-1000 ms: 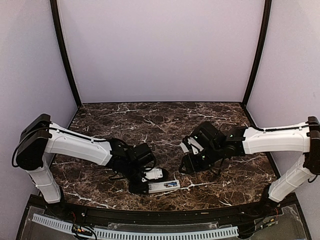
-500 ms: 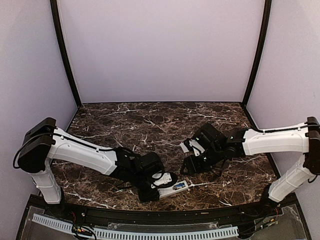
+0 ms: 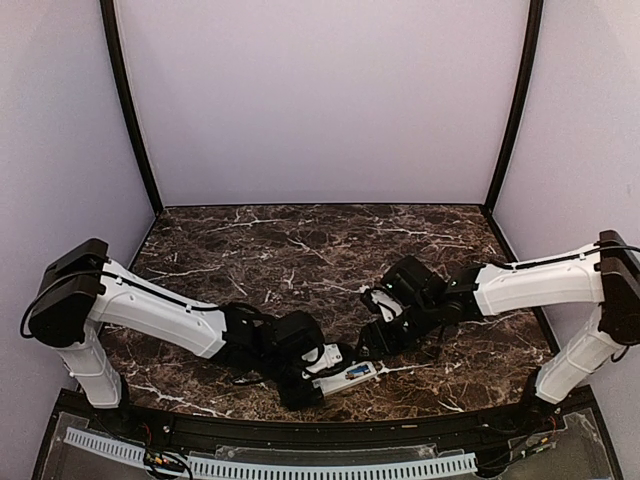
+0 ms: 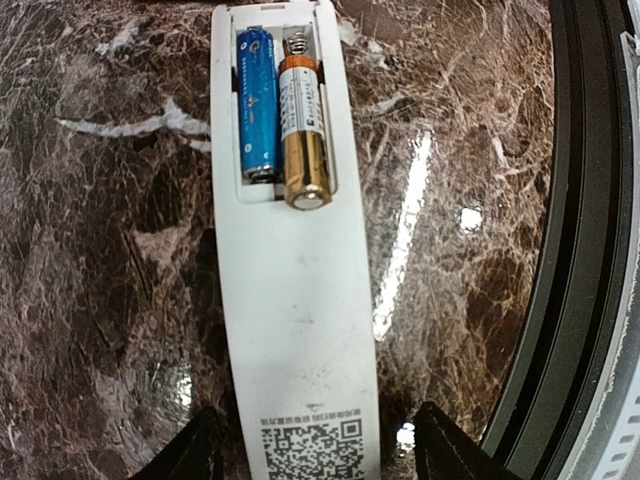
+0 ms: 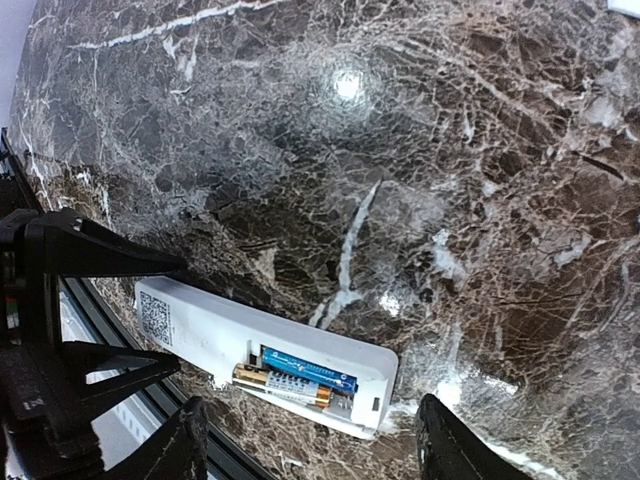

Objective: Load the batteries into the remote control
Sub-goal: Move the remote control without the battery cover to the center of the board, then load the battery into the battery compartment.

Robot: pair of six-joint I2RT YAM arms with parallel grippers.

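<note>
Remote (image 3: 348,377) on marble table (image 3: 300,240) — lilac walls (image 3: 320,100).

You are looking into a robotics lab booth: plain lilac walls (image 3: 320,100) and black frame posts (image 3: 126,110) enclose a dark marble-patterned tabletop (image 3: 300,235), with a white left arm (image 3: 150,305), right arm (image 3: 535,282) and slotted cable duct (image 3: 300,468) along its near edge.

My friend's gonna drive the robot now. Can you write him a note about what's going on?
Left claw: open, straddling the remote control's end without squeezing.
Right claw: open, hovering above it, empty.
Remote lies back-up on the table, compartment uncovered.
Done: blue battery and gold battery sit in the compartment.
Left: gold one's end seems to ride up; probably press it flat.
</note>
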